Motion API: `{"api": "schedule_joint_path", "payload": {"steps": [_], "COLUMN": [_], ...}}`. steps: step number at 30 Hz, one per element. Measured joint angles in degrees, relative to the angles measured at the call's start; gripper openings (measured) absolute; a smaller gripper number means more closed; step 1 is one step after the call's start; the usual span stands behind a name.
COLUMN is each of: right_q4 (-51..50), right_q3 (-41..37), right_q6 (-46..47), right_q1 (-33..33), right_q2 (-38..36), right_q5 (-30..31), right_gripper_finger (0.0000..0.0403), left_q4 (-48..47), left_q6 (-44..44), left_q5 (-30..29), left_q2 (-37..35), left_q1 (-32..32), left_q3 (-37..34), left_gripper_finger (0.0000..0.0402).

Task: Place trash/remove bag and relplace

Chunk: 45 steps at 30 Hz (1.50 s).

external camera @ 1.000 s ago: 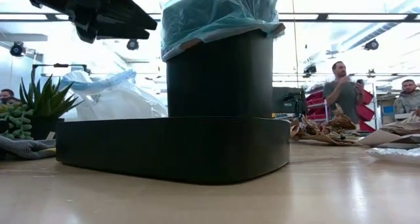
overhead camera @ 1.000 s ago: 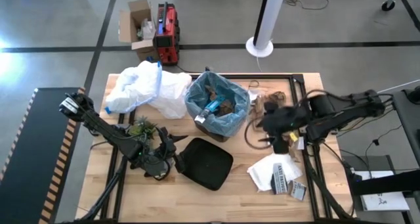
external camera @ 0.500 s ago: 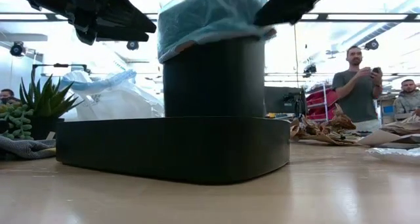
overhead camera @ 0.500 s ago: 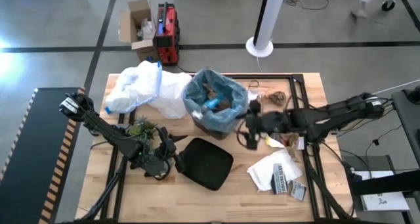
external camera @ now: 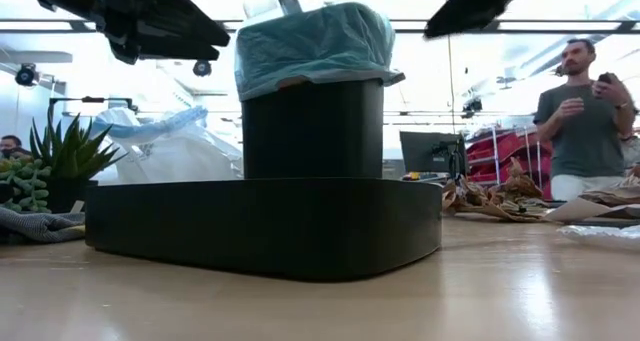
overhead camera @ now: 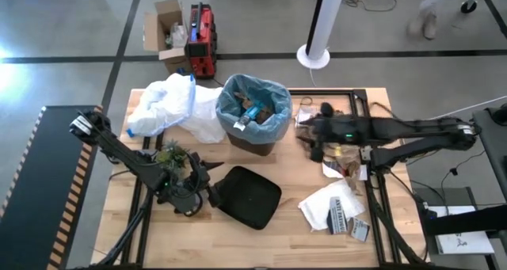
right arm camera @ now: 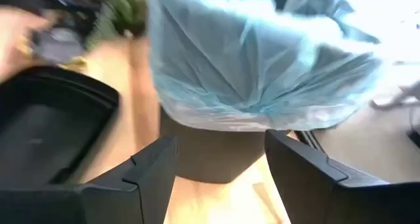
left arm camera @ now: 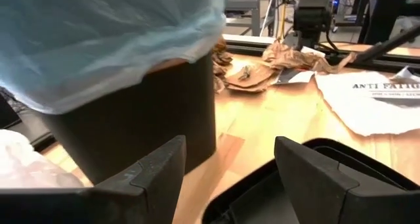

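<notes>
The black bin (overhead camera: 255,115) stands upright at the table's far middle, lined with the light-blue bag (overhead camera: 273,104), whose edge is folded over the rim (external camera: 310,46). Brown paper and a blue piece of trash (overhead camera: 255,110) lie inside. My right gripper (overhead camera: 307,134) is open just right of the bin, pointing at its wall (right arm camera: 216,152). My left gripper (overhead camera: 200,184) is open at the near left, beside the black bin lid (overhead camera: 248,197), which lies flat on the table. More trash lies on the right: brown paper (overhead camera: 339,155), white wrappers (overhead camera: 331,207) and packets (overhead camera: 360,230).
A white plastic bag (overhead camera: 170,104) lies at the far left beside the bin. A small potted plant (overhead camera: 170,155) stands near my left arm. Cables lie on the table at the far right (overhead camera: 333,115). People stand beyond the table (external camera: 585,121).
My right gripper has gone toward the table's left and far edge, up to the bin. The bin, tilted a second ago, now stands upright and has shifted a little toward the far left. My left arm has kept still.
</notes>
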Motion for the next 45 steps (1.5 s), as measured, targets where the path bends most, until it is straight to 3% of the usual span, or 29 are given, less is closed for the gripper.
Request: {"api": "schedule_joint_path", "payload": {"steps": [5,13,18,21,32,45], "right_q4": [-2.39,12.76,13.35,8.47,-18.93,-25.31], "right_q3": [0.98,2.62,7.63,9.04,7.57,3.38], "right_q6": [-0.78,-11.91,-15.01,-9.68,15.19,43.1], "right_q1": [4.03,5.9,5.91,6.16,17.05,34.19], "right_q2": [-9.29,-16.87,-15.75,-14.17,-2.02,17.36], "right_q5": [0.05,-0.06,-8.31,-13.9,-15.05,-17.68], "right_gripper_finger": [0.0225,0.0218,0.0217,0.0221,0.024,0.0251], "left_q4": [-1.9,-1.98,-1.9,-1.83,-2.05,-3.5], "left_q6": [0.79,1.93,2.72,2.74,2.13,-0.6], "left_q5": [-1.47,-3.45,-4.99,-4.98,-4.99,-4.57], "left_q2": [-4.13,-6.44,-8.33,-8.56,-6.84,-3.41], "left_q1": [0.06,0.06,-0.03,-0.03,-1.13,-4.73], "left_q3": [-0.15,-0.85,-0.87,-0.86,-1.55,-1.99], "left_gripper_finger": [0.0212,0.0211,0.0221,0.0222,0.0209,0.0233]}}
